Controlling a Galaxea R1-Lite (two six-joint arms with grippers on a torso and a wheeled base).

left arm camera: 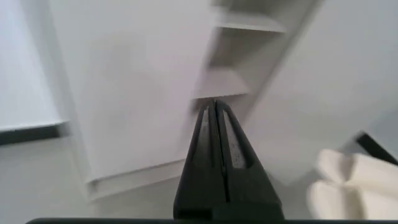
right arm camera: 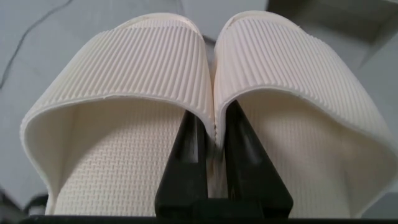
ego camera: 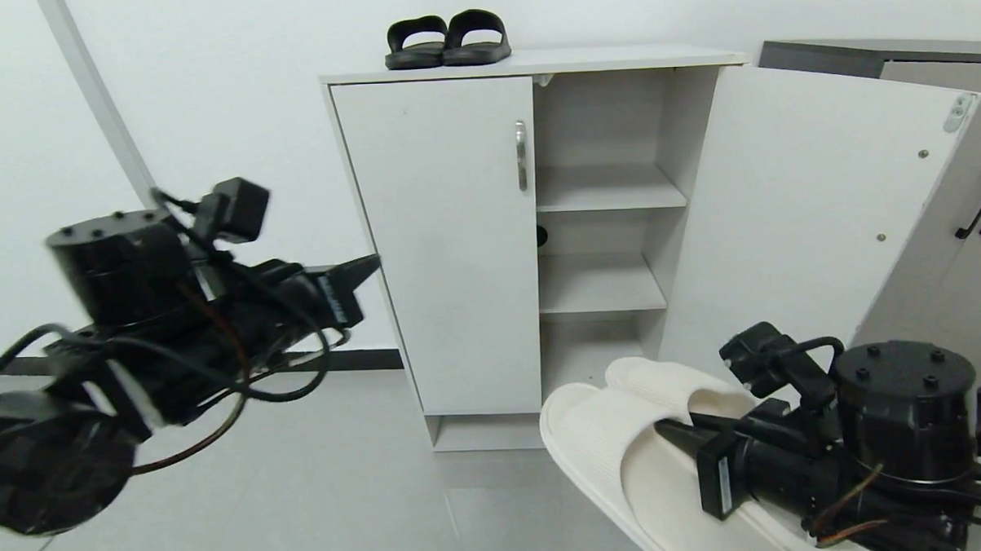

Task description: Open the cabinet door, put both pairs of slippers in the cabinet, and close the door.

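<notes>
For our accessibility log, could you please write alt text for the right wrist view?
The right gripper pinches the touching inner strap edges of a pair of white ribbed slippers, holding both together above a grey floor.

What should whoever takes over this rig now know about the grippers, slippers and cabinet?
Right gripper: shut on the pair of white ribbed slippers, held low in front of the white two-door cabinet.
Left gripper: shut, empty, raised to the cabinet's left.
Pair of black slide slippers: on the cabinet top.
Done: cabinet's right door open; white pair grasped.
Left: shelve the white pair, fetch and shelve the black pair, close the door.
</notes>
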